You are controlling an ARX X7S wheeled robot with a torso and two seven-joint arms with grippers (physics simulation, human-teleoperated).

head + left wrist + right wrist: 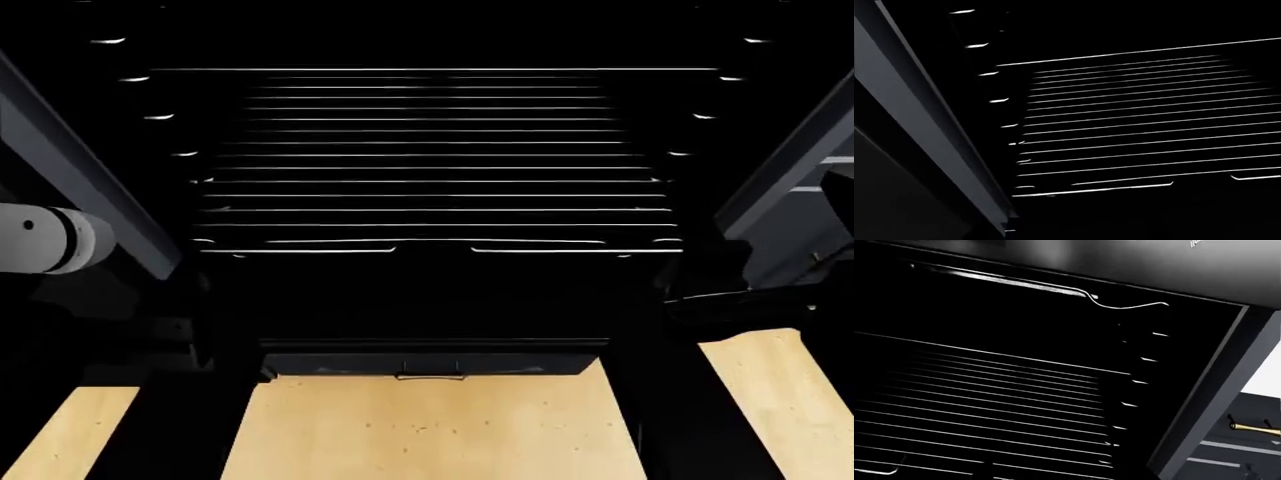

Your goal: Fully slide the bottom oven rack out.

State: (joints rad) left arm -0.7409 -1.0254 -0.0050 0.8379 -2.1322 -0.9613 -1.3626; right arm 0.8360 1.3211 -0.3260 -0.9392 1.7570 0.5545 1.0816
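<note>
The bottom oven rack [434, 170] lies flat inside the dark cavity of the oven [427, 357], its notched front rail toward the open door. Neither hand appears clearly in any view, so their grip cannot be told.

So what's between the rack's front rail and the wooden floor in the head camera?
In the head view, the open oven door, a dark slab with a small metal handle, lies between the rack and the floor.
</note>
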